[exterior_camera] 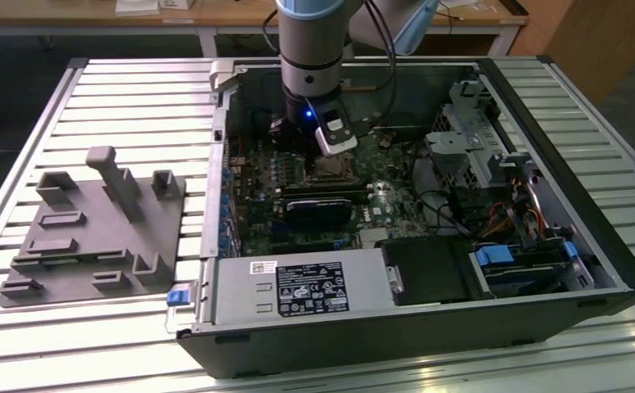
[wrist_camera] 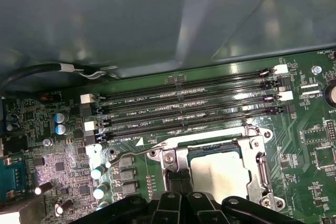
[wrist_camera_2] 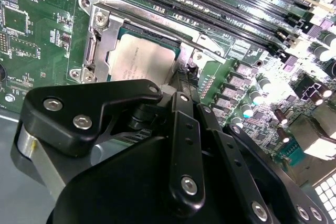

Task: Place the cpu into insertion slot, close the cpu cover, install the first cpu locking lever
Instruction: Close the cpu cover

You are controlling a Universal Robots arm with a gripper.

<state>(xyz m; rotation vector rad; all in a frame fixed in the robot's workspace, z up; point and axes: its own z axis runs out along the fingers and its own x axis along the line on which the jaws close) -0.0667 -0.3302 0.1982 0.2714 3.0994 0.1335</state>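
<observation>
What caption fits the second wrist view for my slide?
End effector beside the insertion slot, cpu seated and framed by the cpu cover, memory slots beyond.

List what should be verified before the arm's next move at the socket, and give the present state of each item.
1. cpu seated in the insertion slot: ok. Its pale face lies flat inside the socket in both wrist views.
2. cpu cover down over the chip: ok. Its frame lies around the face.
3. locking lever latched: cannot tell. Its hooked end lies beside the socket.
4. end effector at the socket: ok. It sits at the socket's edge.
5. black cable away from the socket: ok. It lies beyond the memory slots.
</observation>
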